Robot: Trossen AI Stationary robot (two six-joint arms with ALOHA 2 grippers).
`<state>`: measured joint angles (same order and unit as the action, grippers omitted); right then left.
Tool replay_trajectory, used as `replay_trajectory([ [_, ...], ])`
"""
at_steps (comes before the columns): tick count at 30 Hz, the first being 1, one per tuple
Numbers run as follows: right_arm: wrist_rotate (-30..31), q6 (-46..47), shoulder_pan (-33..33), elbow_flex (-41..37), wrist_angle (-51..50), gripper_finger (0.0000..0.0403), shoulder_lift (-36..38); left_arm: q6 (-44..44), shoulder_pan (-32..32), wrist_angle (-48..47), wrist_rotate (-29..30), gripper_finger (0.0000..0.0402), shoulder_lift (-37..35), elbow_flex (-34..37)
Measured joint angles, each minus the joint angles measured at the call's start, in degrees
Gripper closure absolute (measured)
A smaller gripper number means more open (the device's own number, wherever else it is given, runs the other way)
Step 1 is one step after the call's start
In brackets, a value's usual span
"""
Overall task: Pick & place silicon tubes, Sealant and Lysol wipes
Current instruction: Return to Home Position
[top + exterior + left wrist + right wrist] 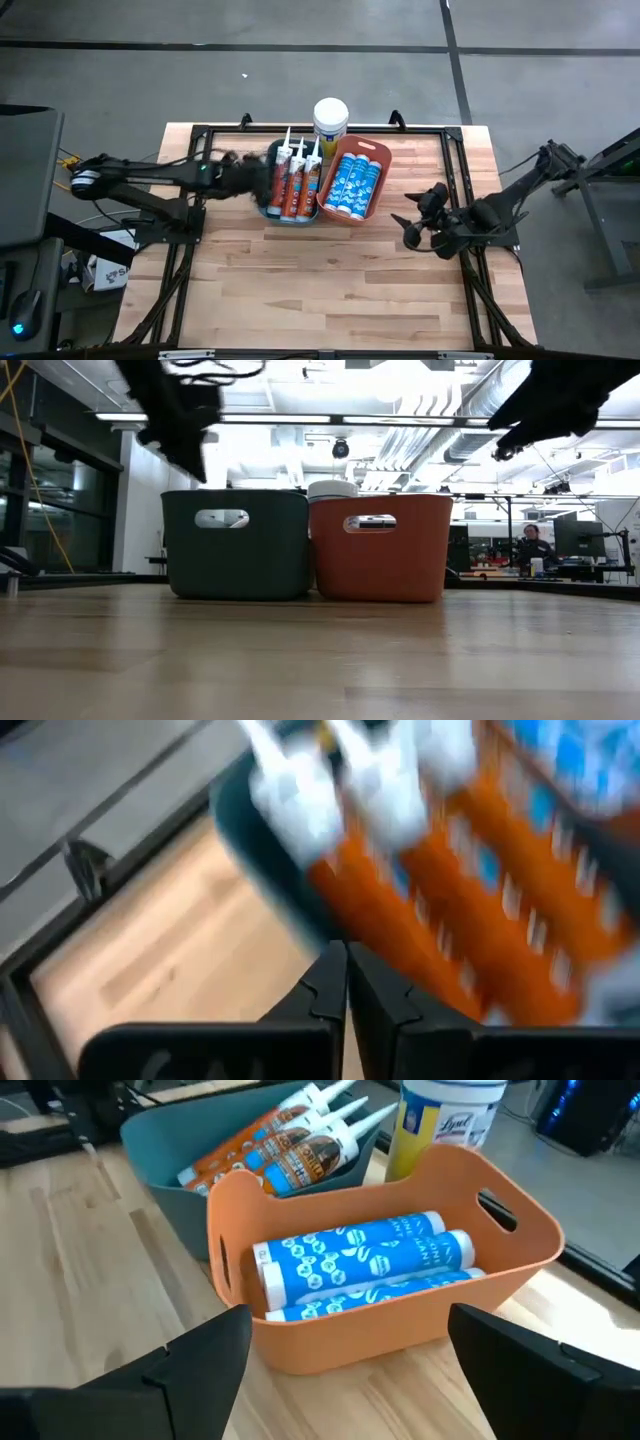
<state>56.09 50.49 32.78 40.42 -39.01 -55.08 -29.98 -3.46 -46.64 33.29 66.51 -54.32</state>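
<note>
From overhead, the wooden table (300,290) carries two bins near its far edge, walls touching: a blue bin (290,221) on the left and an orange bin (386,165) on the right. Three orange sealant tubes (293,190) lie in the blue bin, their white nozzles pointing toward the far edge. Several blue sealant tubes (355,183) lie side by side in the orange bin. The Lysol wipes (331,117) stand upright on the table just behind the bins, where the two meet, inside neither. The left gripper (258,183) hovers at the blue bin's left wall. The right gripper (415,215) sits to the right of the orange bin, apart from it, its fingers splayed.

At table height, the blue bin looks dark teal beside the orange one, each showing a handle slot. The wipes' white lid (333,490) peeks above the rims behind the seam between them. Both arms hang above bin height, the left at upper left and the right at upper right, touching nothing. A person (530,545) sits far back in the room.

The left wrist camera shows that arm's two fingers (325,990) pressed tip to tip with nothing between them. Beyond them, blurred, lie the blue bin's rim and the orange tubes.

The right wrist camera shows that arm's fingers (200,1365) spread wide and holding nothing. Past the gap are the orange bin with its blue tubes, the blue bin beyond, and the yellow-labelled wipes canister upright behind the orange bin.
</note>
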Motion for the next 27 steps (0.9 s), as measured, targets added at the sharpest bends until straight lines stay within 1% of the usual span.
replay_trajectory([
  [2, 1.13, 0.09, 1.62, 0.0, -2.18, 0.0071, 2.13, 0.94, 1.79, 0.3, -0.35, 0.0399, -4.6, 4.89],
  [4, 3.63, 0.89, 3.83, 0.0, -5.04, 0.0072, 4.38, 1.68, 3.69, 5.06, -0.9, 0.0396, -9.69, 9.51],
  [6, 6.54, 2.03, 6.09, 0.0, -7.23, 0.0072, 6.65, 2.8, 5.33, 7.88, -1.58, 0.0398, -15.53, 14.84],
  [10, 13.1, 3.48, 11.2, 0.0, -9.96, 0.0073, 10.13, 7.65, 8.31, 19.31, -4.83, 0.04, -27.09, 24.64],
  [13, 18.66, 2.87, 14.14, -1.3, -8.28, 0.0073, 12.0, 14.92, 9.05, 29.53, -10.11, 0.0401, -35.44, 30.6],
  [16, 22.1, 1.27, 15.6, -4.98, -3.2, 0.0073, 14.29, 21.04, 9.13, 36.77, -15.22, 0.0401, -42.24, 35.19],
  [21, 22.33, -3.2, 16.04, -14.83, 9.56, 0.0073, 18.88, 26.91, 9.09, 40.71, -18.19, 0.0401, -50.73, 39.14],
  [25, 21.66, -8.64, 15.5, -20.79, 18.55, 0.0073, 25.24, 28.36, 9.01, 40.69, -20.95, 0.0401, -53.63, 40.35],
  [27, 19.79, -15.17, 14.47, -23.18, 25.27, 0.0073, 28.7, 28.41, 8.01, 40.62, -21.36, 0.0401, -53.71, 40.63],
])
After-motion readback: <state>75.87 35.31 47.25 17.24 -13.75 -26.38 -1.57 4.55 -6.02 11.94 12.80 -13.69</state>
